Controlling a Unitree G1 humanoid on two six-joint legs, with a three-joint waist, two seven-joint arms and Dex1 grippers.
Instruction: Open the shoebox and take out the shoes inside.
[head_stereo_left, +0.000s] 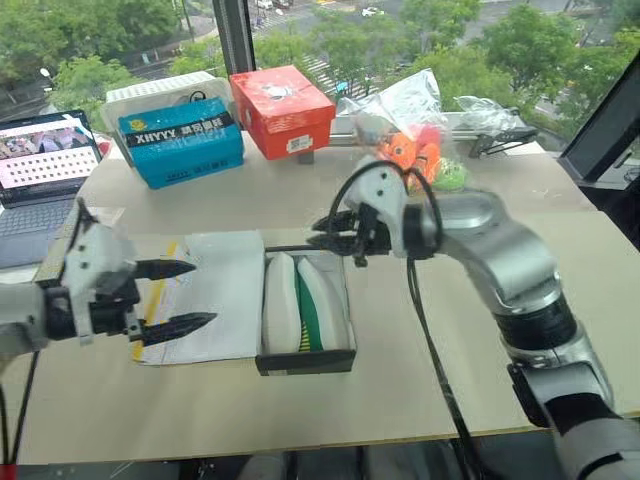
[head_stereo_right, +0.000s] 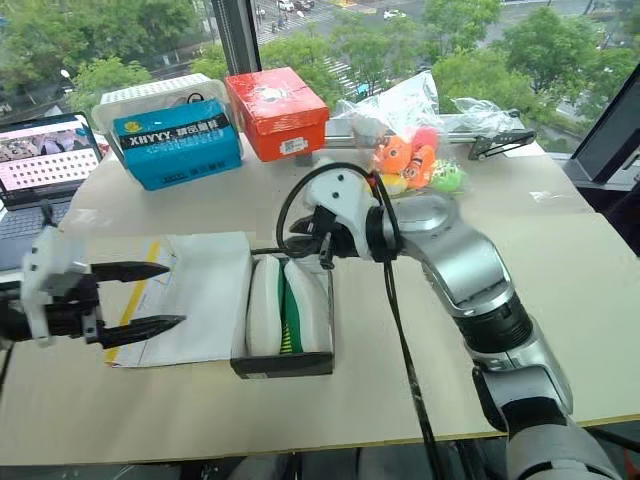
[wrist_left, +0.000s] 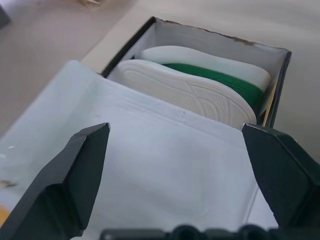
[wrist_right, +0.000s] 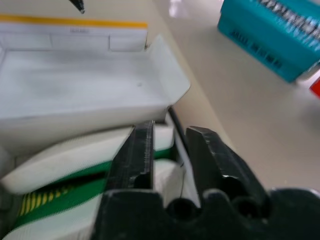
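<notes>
The shoebox (head_stereo_left: 305, 362) lies open near the middle of the worktop (head_stereo_left: 420, 380), its black walls and white lining in view, and its lid (head_stereo_left: 215, 295) is folded flat out to the left, white inner face up, with a strip of yellow along its far-left edge. Inside the box the shoes (head_stereo_left: 300, 300) lie side by side on their sides, pale soles outward and a band of green between them; the right wrist view also shows yellow marks on the green. The left pincer (head_stereo_left: 170, 295) hovers above the left part of the lid, its two black fingers spread well apart, pointing right toward the box and grasping nothing. The right pincer (head_stereo_left: 335, 232) hangs over the far end of the box, pointing left; its fingers stand a small way apart with a narrow gap between them, and nothing is seen between them, though the right wrist view puts the far box wall and a shoe end just below the tips. Farther back on the worktop stand a blue box (head_stereo_left: 183, 142) and a red-orange box (head_stereo_left: 283, 110) just beside each other, with a clear bag of orange and green plush toys (head_stereo_left: 420, 150) to their right. A laptop (head_stereo_left: 45, 160) sits open at the far left.
</notes>
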